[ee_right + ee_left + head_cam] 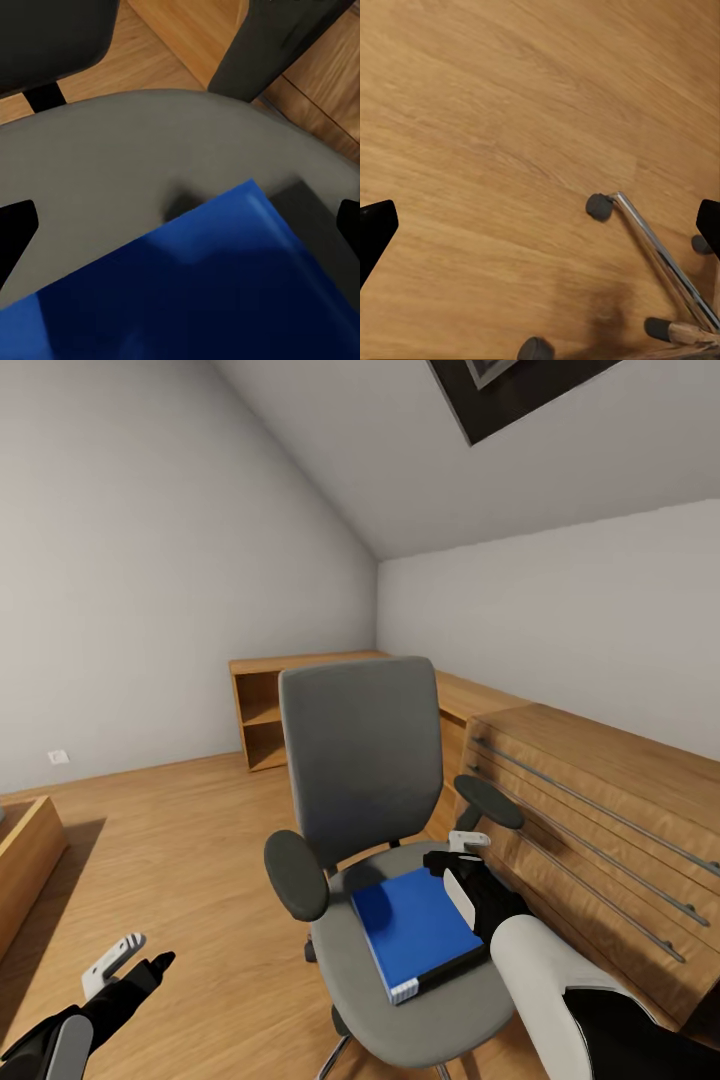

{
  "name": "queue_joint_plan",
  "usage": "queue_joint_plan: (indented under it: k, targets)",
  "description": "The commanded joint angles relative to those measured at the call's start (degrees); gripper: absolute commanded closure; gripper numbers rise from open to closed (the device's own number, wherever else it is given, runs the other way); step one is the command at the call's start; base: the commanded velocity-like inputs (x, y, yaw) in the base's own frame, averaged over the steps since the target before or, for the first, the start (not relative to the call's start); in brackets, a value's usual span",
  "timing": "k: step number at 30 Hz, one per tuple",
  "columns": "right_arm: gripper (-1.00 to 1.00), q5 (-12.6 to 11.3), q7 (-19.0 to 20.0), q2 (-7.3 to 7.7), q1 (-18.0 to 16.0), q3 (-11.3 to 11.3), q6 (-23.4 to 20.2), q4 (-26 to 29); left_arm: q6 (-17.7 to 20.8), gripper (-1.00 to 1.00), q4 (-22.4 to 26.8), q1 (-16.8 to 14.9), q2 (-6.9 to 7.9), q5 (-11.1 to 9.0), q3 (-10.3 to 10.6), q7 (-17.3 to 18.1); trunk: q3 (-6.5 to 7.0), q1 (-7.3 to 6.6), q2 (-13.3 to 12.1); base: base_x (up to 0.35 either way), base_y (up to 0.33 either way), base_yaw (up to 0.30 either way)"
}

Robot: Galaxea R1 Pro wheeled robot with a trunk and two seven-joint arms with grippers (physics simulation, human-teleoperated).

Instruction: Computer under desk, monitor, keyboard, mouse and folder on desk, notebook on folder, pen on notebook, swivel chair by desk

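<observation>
Step in hand: I judge this to be the folder pickup, with my right arm reaching down over the seat of the swivel chair [360, 760].
Folder: the blue folder [415, 928] lies flat on the seat, nearer its back and right edges, spine toward the right armrest and white page edges facing the front edge.
Right claw: the right gripper [462, 860] hangs over the folder's back right corner; in the right wrist view its two dark fingertips [15, 232] stand wide apart at either side, nothing between them, with the folder [202, 292] and grey seat below. Open, holding nothing.
Left claw: the left gripper [130, 965] sits low on my left over bare wood floor [170, 840], well apart from the chair; the left wrist view shows its tips spread wide above the floor [510, 135] and the chair's chrome leg [660, 255] and casters. Open and empty.
Next move, my guess: drop the right claw to the folder's corner edge and get one finger under it; the folder lies flush on soft upholstery, so it may slide rather than lift.
Hidden or unclear: whether the right fingertips touch the folder I cannot tell. My right forearm covers part of the seat's right edge. To the right stands a wooden drawer unit [610, 830], behind the chair an open wooden shelf [265, 710].
</observation>
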State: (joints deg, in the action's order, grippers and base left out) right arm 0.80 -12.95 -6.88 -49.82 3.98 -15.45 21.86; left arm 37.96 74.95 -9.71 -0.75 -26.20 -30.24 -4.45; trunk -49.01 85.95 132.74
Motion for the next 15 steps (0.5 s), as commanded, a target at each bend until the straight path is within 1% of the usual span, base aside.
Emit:
queue_joint_plan:
  k: [1,9,15]
  targets:
    - [-1.00,0.1,-0.1,-0.06,0.0,0.3,-0.3,0.1,0.3,-1.00,0.0,0.0,-0.04,-0.6,-0.1,-0.5,-0.06,-0.01,0.0,0.000,0.000,0.000]
    - [-1.00,0.1,-0.1,-0.05,0.0,0.3,-0.4,0.1,0.2,-1.00,-0.3,0.0,-0.04,-0.6,-0.1,-0.5,-0.06,-0.01,0.0,0.044,0.000,0.000]
    - [-1.00,0.1,-0.1,-0.05,0.0,0.3,-0.4,0.1,0.2,-1.00,-0.4,0.0,-0.04,-0.6,-0.1,-0.5,-0.10,-0.01,0.0,0.011,0.000,0.000]
